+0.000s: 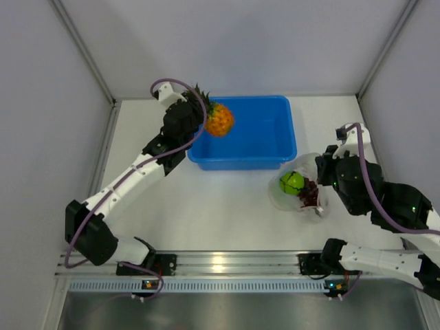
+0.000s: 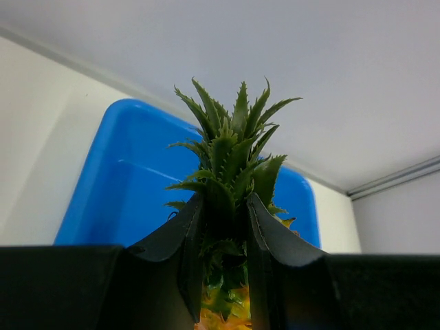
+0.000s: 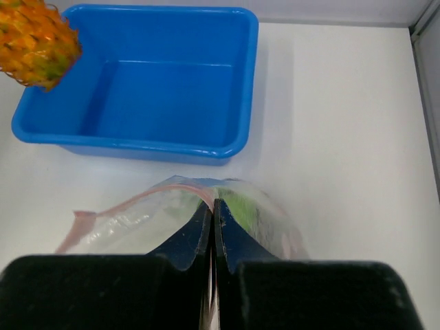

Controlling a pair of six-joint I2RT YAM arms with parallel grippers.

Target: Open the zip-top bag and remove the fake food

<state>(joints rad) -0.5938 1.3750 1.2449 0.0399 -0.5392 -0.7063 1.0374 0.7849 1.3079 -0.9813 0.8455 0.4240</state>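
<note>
White worktop point(image 1: 227, 220) boxed in by pale grey walls point(image 1: 55, 137), with a metal rail point(image 1: 227, 261) along the near edge. Bolted to that rail, left arm point(image 1: 130, 179) stretched far forward and right arm point(image 1: 392, 206) folded back on itself. Below and just beyond the left gripper point(image 2: 223, 206), blue tub point(image 1: 275, 148), open side up; seen from the right gripper point(image 3: 213, 206), same tub ahead and to the left, separated from the fingertips by a band of bare worktop. Directly at the right gripper's tips, zip-top bag point(image 1: 278, 199), clear and crinkled, hanging from them near the tub's closest corner without touching it. Right gripper pressed together, no gap between the black fingers, pinching the bag's raised upper edge so that the film humps up towards the tips. Left gripper closed on the pineapple point(image 1: 219, 119), clamping the green spiky crown between both fingers, leaves sticking out past the tips, orange body hanging on the far side of the fingers, off the worktop and over the tub's left rear corner. Inside the bag, left of the right gripper, green round fruit point(image 1: 291, 182) and, just beside it on the near side, dark grape bunch point(image 1: 310, 194), touching or almost touching. Smallest, pink-red zip strip point(image 3: 137, 199) curving from the right gripper's tips down and away to the left.
</note>
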